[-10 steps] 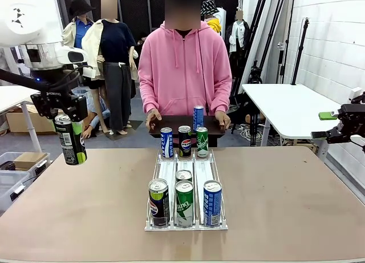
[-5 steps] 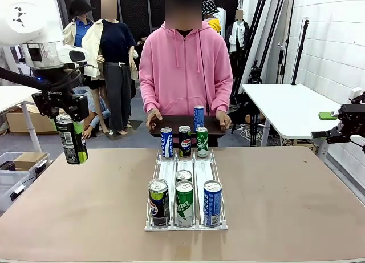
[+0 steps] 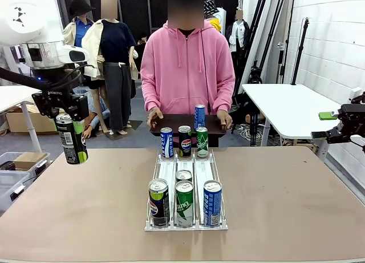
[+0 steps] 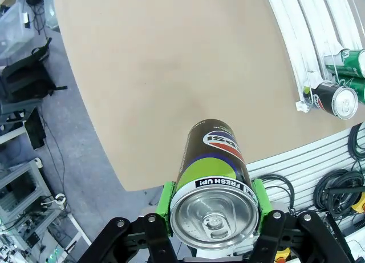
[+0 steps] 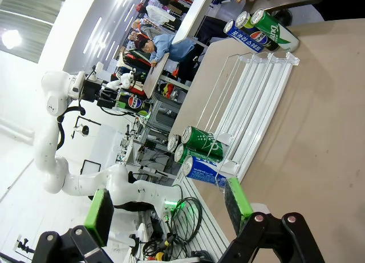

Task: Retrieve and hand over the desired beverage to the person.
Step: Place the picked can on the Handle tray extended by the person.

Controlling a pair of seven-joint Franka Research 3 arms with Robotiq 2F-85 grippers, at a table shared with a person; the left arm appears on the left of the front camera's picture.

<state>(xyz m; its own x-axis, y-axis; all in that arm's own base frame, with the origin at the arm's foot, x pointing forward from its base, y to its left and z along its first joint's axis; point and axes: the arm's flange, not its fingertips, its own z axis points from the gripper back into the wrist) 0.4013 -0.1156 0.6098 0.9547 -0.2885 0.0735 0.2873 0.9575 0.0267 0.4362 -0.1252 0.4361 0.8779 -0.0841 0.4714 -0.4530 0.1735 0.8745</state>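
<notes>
**Tan table, one can rack**

The tan table carries a white wire rack at its middle, well off to the side of the left fingers and ahead of the right fingers. Cans stand in its lanes.

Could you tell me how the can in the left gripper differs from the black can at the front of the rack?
The held can hangs in the air off the table's left edge, clamped by the left gripper; the rack's front black can stands free in the white rack. The held can tilts slightly and carries a lime-green band; the rack can stands upright. Both are black Pepsi cans, unopened.
</notes>
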